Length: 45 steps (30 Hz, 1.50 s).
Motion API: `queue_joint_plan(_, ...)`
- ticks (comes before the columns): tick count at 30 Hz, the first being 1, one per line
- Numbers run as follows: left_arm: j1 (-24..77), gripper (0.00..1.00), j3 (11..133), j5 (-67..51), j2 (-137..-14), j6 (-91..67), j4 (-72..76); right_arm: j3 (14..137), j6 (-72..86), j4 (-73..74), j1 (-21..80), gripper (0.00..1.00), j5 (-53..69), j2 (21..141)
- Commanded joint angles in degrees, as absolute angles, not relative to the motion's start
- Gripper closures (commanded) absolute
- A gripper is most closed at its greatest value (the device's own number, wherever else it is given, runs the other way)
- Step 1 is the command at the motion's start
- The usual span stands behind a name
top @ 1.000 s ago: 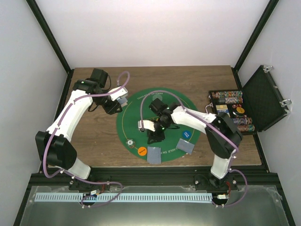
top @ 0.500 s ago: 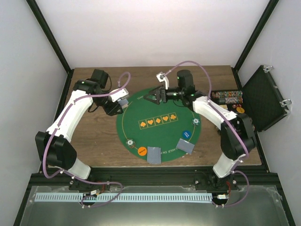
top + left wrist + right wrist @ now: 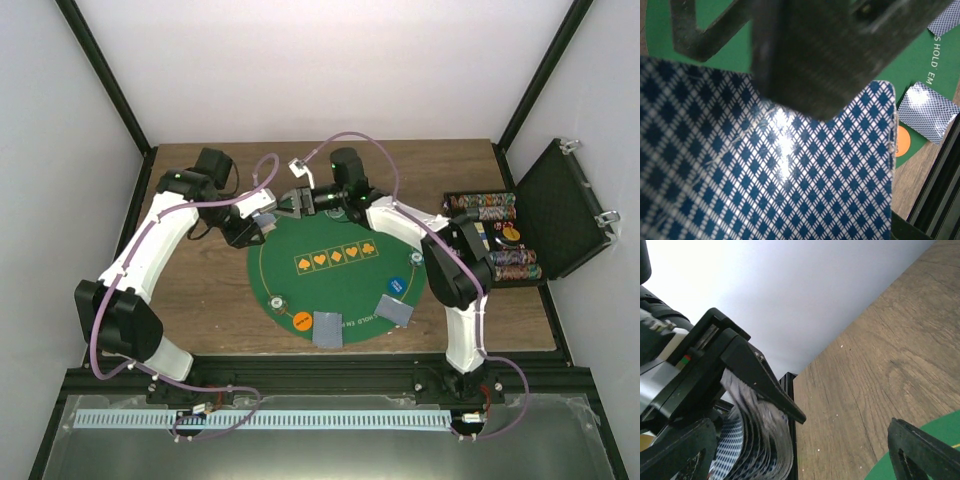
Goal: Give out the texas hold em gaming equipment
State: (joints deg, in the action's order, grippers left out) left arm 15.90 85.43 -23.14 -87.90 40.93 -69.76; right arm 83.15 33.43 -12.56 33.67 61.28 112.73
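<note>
My left gripper [image 3: 257, 218] is shut on a deck of playing cards [image 3: 790, 190] with blue-and-white diamond backs, held over the left rim of the green mat [image 3: 340, 275]. One finger [image 3: 810, 60] presses on the top card. My right gripper [image 3: 284, 203] is open and empty, just right of that deck and pointing at it. In the right wrist view the deck [image 3: 752, 440] fans out in the left gripper's jaws, at the left of my open right gripper [image 3: 800, 440]. Two card piles [image 3: 327, 329] [image 3: 395, 311] lie at the mat's near edge.
An orange disc [image 3: 301, 321], a clear-grey disc [image 3: 275, 301], a blue disc [image 3: 398, 284] and a small chip [image 3: 416, 258] lie on the mat. An open black case [image 3: 560, 205] with rows of poker chips [image 3: 485, 208] stands at the right. Bare wood lies behind the mat.
My right arm has swung from the middle of the mat to its far edge, then left toward the left gripper's deck. The left arm has not moved.
</note>
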Motion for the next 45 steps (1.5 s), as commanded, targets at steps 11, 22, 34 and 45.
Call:
queue_joint_plan(11,16.18,0.55,87.58,-24.92,-87.45,41.09,-69.75,90.25,27.72,-3.95,35.85,0.19,57.95,115.97)
queue_joint_plan(22,16.16,0.57,86.51,-23.04,-87.54,40.96,-68.82,88.20,21.72,4.77,35.14,0.54,51.44,110.00)
queue_joint_plan(34,16.09,0.57,85.98,-21.99,-87.63,40.72,-68.30,90.40,19.17,10.19,35.42,0.99,50.74,106.95)
queue_joint_plan(45,15.79,0.57,85.08,-20.57,-87.63,40.06,-67.16,91.58,16.31,16.95,34.52,0.99,45.27,103.09)
